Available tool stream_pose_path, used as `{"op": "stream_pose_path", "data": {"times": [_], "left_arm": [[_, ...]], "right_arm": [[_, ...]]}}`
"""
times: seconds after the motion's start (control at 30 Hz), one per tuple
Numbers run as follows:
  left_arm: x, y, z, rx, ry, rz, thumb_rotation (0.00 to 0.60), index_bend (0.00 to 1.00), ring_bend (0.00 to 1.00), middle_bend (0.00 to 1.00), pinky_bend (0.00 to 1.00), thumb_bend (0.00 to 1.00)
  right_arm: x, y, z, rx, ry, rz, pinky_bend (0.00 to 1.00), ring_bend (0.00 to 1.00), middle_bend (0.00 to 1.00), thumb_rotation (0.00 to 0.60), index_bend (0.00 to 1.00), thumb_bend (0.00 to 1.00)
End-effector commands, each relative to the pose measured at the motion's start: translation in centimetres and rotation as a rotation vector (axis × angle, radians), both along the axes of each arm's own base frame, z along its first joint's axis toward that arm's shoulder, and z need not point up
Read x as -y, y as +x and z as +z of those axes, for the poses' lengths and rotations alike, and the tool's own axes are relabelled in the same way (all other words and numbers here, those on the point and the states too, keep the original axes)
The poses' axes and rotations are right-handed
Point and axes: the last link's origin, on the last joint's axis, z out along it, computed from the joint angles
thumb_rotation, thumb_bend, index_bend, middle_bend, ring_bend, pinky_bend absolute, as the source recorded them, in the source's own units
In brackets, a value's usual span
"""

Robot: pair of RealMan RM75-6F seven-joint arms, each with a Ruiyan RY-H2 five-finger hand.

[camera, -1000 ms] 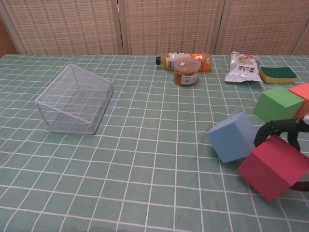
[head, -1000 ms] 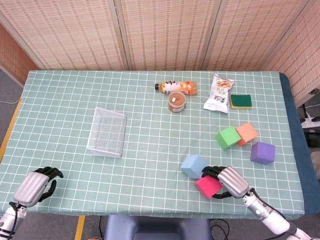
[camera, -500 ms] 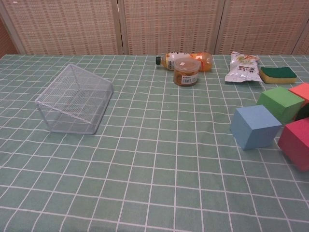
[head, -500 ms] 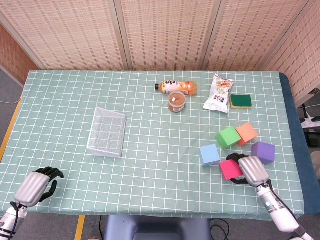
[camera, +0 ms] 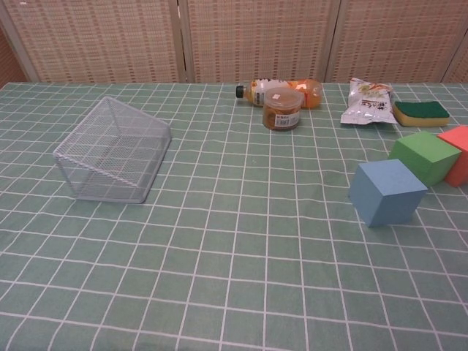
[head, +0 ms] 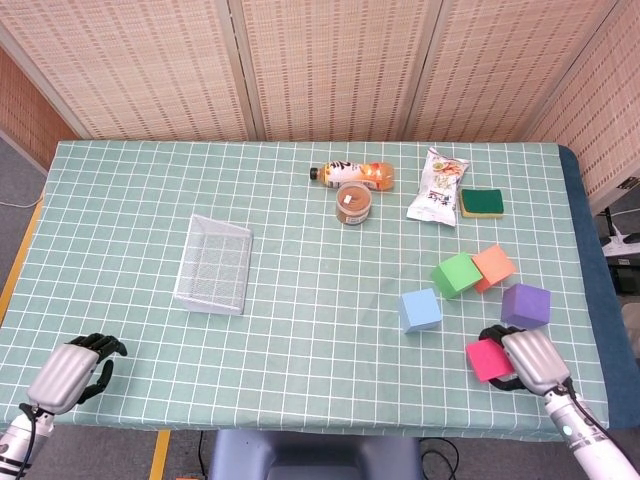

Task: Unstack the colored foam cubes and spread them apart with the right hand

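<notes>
Pink cube (head: pixel 487 359), partly hidden, gripped by right hand (head: pixel 530 360).

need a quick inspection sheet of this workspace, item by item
surface: table under a green checked cloth, flat.
job's things: pink foam cube held by the right hand near the front edge; blue foam cube alone; green foam cube touching the orange foam cube; purple foam cube apart. None stacked.
clutter: wire mesh basket, orange drink bottle lying down, brown jar, snack packet, green and yellow sponge.
hands: right hand grips the pink cube; left hand at the front left edge, fingers curled, holding nothing.
cables: one on the floor, far left.
surroundings: woven screen panels behind.
</notes>
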Motion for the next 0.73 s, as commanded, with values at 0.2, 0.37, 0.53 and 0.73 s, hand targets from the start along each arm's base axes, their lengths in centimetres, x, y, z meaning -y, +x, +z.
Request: {"op": "stream_pose_path", "data": {"times": [0.2, 0.37, 0.53, 0.73], "left_arm": [[0.0, -0.1, -0.1, 0.0, -0.003, 0.006, 0.6, 0.43, 0.35, 0.41, 0.48, 0.68], [-0.1, -0.1, -0.2, -0.003, -0.006, 0.005, 0.6, 0.43, 0.35, 0.41, 0.48, 0.68], [0.0, -0.1, -0.2, -0.004, -0.01, -0.001, 0.6, 0.43, 0.35, 0.41, 0.48, 0.68], [-0.1, -0.1, -0.3, -0.009, -0.004, -0.006, 0.6, 0.43, 0.35, 0.41, 0.48, 0.68]], "right_arm": [[-0.9, 0.0, 1.2, 0.046, -0.04, 0.065, 0.11, 0.0, 0.0, 0.6, 0.0, 0.04], [-1.3, 0.4, 1.8, 0.148, -0.128, 0.114, 0.09, 0.0, 0.0, 0.6, 0.0, 0.04], [-1.4, 0.3, 2.5, 0.215, -0.236, 0.102, 0.09, 0.0, 0.0, 0.6, 0.0, 0.04], [-1.3, 0.4, 3.8, 0.256, -0.343, 0.108, 0.1, 0.0, 0.0, 0.6, 0.0, 0.04]]}}
